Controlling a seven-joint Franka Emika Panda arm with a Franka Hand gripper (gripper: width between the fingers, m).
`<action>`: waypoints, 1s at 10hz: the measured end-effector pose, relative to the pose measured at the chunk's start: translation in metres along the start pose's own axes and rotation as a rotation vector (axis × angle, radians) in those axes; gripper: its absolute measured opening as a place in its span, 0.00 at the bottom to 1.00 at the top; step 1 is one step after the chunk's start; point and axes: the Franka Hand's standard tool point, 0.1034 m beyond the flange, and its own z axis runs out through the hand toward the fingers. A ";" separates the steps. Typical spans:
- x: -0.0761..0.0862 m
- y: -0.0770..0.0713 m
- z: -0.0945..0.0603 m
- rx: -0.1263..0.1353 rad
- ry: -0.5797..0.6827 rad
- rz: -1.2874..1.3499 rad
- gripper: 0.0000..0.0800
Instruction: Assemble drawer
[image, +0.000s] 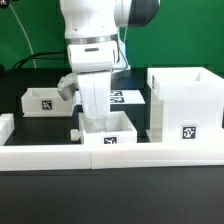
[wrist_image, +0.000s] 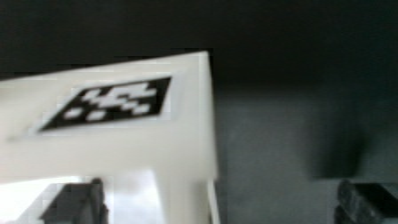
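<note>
A small open-top white tray (image: 110, 131) with a square tag stands against the front border wall. My gripper (image: 94, 118) hangs over its left wall as the exterior view shows it, fingers down at the rim. In the wrist view an untagged wall of the tray lies between the two dark fingertips (wrist_image: 71, 204), close to one of them. The gripper (wrist_image: 222, 206) is open, with a wide gap on the other side. A second tagged tray (image: 45, 100) sits at the exterior view's left. The tall box shell (image: 186, 100) stands at the right.
A long low white border wall (image: 60, 156) runs along the front of the table. The marker board (image: 127, 97) lies flat behind the arm. A green backdrop is behind the table.
</note>
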 end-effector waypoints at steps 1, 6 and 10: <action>0.000 0.000 0.000 0.000 0.000 0.003 0.66; 0.000 0.000 0.000 -0.001 0.000 0.003 0.05; 0.006 -0.001 0.000 0.000 0.003 0.069 0.05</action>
